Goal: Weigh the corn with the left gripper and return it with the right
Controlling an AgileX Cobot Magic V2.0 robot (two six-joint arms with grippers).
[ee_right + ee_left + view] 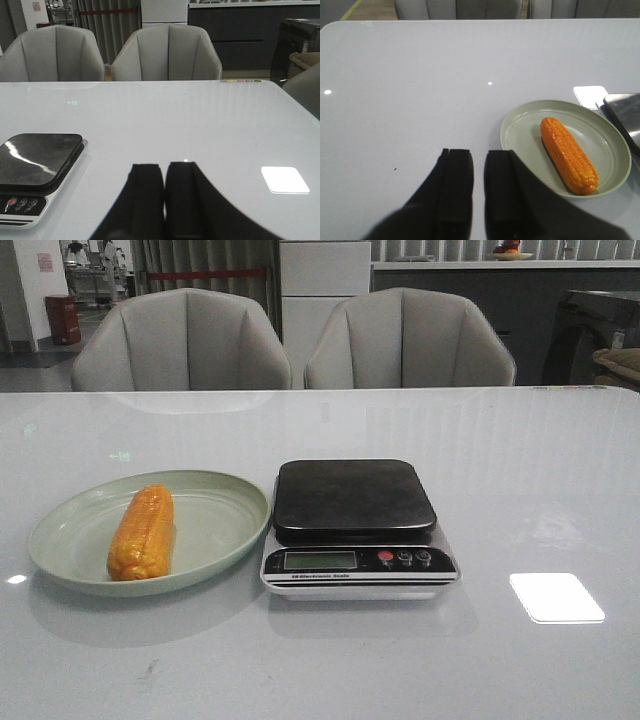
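Observation:
The orange-yellow corn [141, 532] lies lengthwise in a pale green plate [212, 516] on the left side of the white table. Right beside the plate stands the black scale [353, 498], its platform bare. In the left wrist view my left gripper [479, 152] hovers over bare table beside the plate [520, 131], a narrow gap between its fingers and nothing in it; the corn [568, 155] is a short way off. My right gripper [164, 166] is partly open and empty over bare table, off to the side of the scale [37, 157]. Neither gripper shows in the front view.
Two grey chairs [185, 340] stand behind the table's far edge. A bright patch of reflected light [556, 597] lies on the tabletop right of the scale. The scale's display and buttons [403, 558] face the front.

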